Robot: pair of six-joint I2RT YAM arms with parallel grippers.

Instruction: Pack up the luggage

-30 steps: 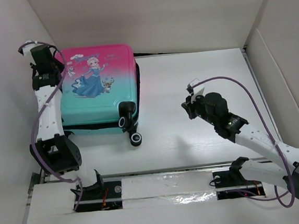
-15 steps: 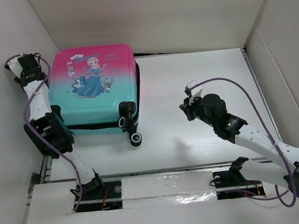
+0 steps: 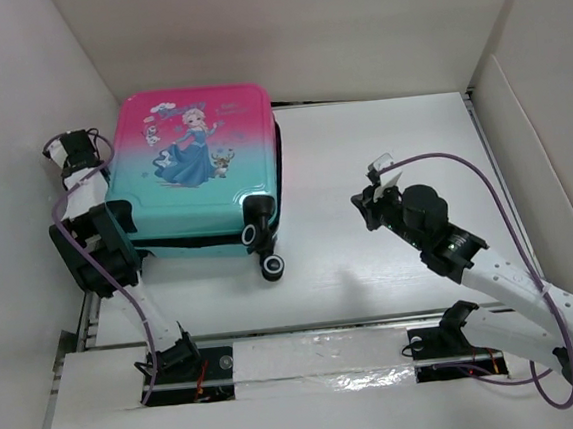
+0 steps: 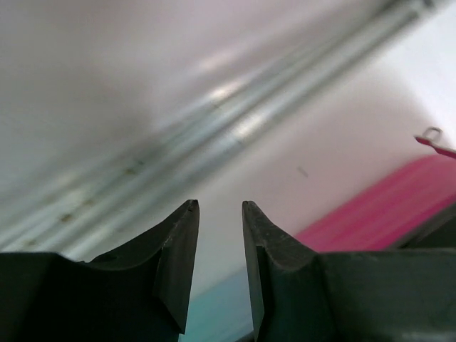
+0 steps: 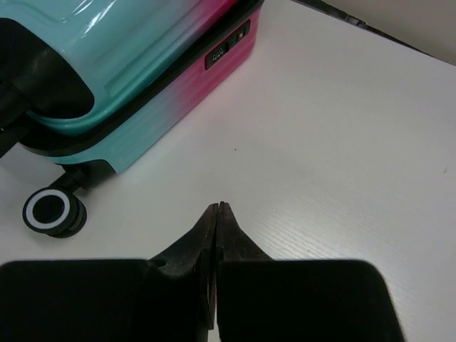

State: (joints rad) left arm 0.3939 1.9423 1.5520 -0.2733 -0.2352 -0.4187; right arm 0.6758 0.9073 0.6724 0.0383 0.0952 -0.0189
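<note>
The luggage [image 3: 198, 172] lies flat and zipped shut on the left half of the white table [image 3: 389, 125], princess print facing up, teal end towards the arm bases and pink end towards the back wall. Nearest us, its black wheels stick out at the teal end: one wheel [image 3: 271, 267] stands off the corner, and a second [image 3: 252, 235] sits tucked against the shell. Over on the right, the right gripper [image 5: 216, 208] hangs above bare tabletop, apart from the case, its jaws pressed together tip to tip with nothing in them. From its wrist camera the case's right side shows clearly, teal fading to pink, with a small lock [image 5: 226, 44] set in the pink part. Further back on the left, the left gripper [image 4: 217, 206] sits just beside the case's left side; its jaws stand a narrow gap apart and hold nothing, with the teal and pink shell just past the fingertips. Whether they touch the shell, I cannot tell.
</note>
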